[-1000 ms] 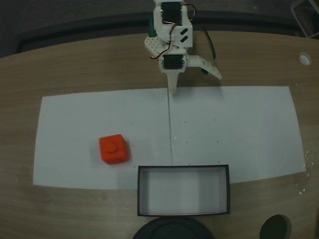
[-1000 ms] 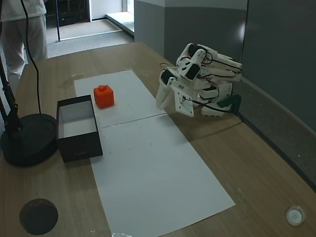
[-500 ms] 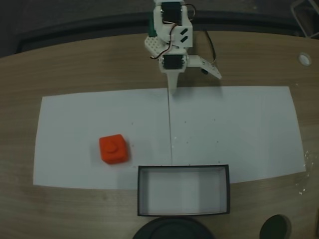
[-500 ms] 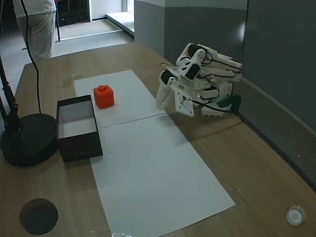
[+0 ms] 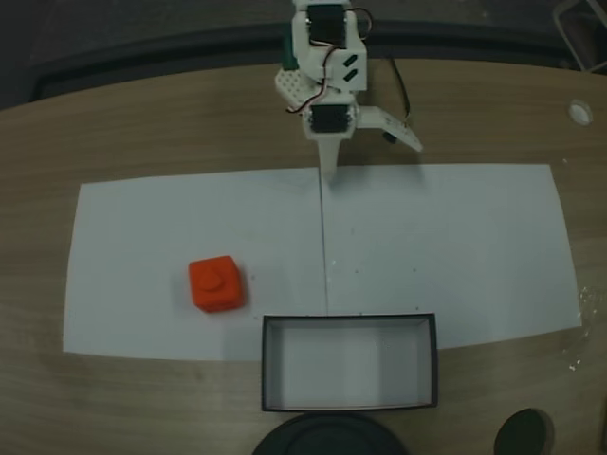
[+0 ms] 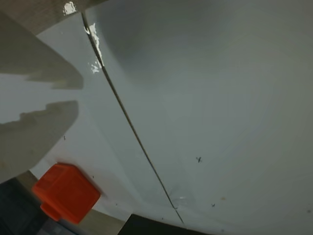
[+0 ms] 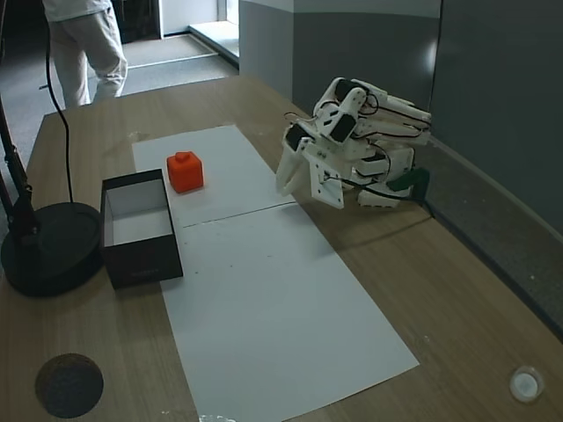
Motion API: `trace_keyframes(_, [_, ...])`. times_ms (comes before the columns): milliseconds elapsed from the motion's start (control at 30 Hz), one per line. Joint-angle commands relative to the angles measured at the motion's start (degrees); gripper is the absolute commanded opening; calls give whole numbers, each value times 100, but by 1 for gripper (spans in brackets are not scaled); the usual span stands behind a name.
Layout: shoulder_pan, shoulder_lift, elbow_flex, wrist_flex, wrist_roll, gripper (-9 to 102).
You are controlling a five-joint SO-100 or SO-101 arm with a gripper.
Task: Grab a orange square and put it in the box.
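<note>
The orange square sits on the left half of the white paper, left of and slightly behind the box. The box is a black-walled tray with a white inside, and nothing lies in it. My arm is folded at the table's far edge. Its gripper points down at the paper's far edge, well away from both. In the wrist view the gripper has a narrow gap between its fingertips and holds nothing; the orange square lies beyond it. The other fixed view shows the gripper, the orange square and the box.
A black round stand base sits right beside the box. A dark round disc and a small white cap lie on the wooden table off the paper. A person stands beyond the table's far end.
The arm, block and box have stayed put. The fingertips seem to have shifted very slightly. The person in the background has walked to the right.
</note>
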Motion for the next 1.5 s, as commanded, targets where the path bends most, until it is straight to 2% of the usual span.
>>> trace_keyframes(0, [343,114,-422,-633,26,7])
trace_keyframes(100, [747,18,-721,-1020,62,24])
trace_keyframes(167, [888,-105,-1028,-1020,62,32])
trace_keyframes(300, [1564,-1090,-2013,-1020,-343,32])
trace_keyframes(500, [1767,-4579,-4104,-835,-747,33])
trace_keyframes(700, [1775,-8350,-7014,237,-729,33])
trace_keyframes(900, [2215,-10934,-9694,1099,-756,33])
trace_keyframes(1033, [2426,-12103,-10916,1547,-940,33])
trace_keyframes(1167, [2531,-12832,-11575,1617,-949,33])
trace_keyframes(1467, [2443,-13518,-11698,1529,-1081,32])
